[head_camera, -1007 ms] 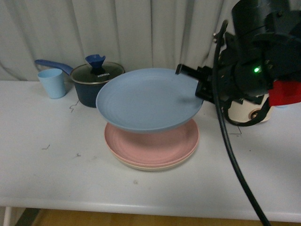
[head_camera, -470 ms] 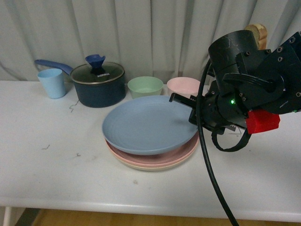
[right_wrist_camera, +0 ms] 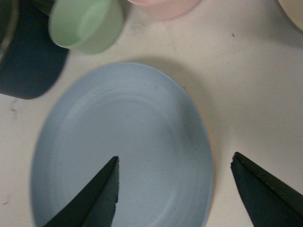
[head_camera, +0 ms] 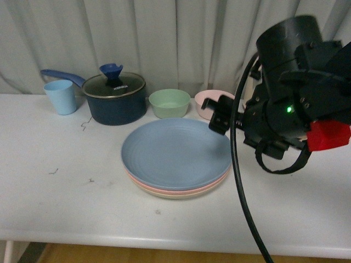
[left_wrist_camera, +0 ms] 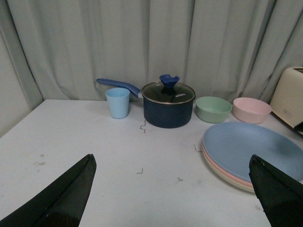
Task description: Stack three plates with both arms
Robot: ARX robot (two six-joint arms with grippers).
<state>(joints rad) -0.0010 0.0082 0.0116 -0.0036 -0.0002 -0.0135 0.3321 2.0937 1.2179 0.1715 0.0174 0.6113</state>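
Note:
The light blue plate (head_camera: 175,153) lies on top of the pink plate (head_camera: 219,182), which lies on the beige plate (head_camera: 175,194), in one stack at the table's middle. My right gripper (head_camera: 221,115) is open and empty, just above the stack's right far rim. In the right wrist view the open gripper (right_wrist_camera: 175,163) straddles the blue plate's (right_wrist_camera: 123,151) edge. The stack shows in the left wrist view: blue plate (left_wrist_camera: 251,146), pink rim (left_wrist_camera: 222,168), beige rim (left_wrist_camera: 232,182). My left gripper (left_wrist_camera: 173,163) is open and empty, held up level outside the overhead view.
Behind the stack stand a mint bowl (head_camera: 169,102), a small pink bowl (head_camera: 207,102), a dark blue lidded pot (head_camera: 114,98) and a light blue cup (head_camera: 60,96). A cream toaster (left_wrist_camera: 289,97) stands at the right. A curtain hangs behind the table (head_camera: 60,197).
The right gripper lowered the blue plate onto the pink one and let it go. The blue plate now lies flat on the stack.

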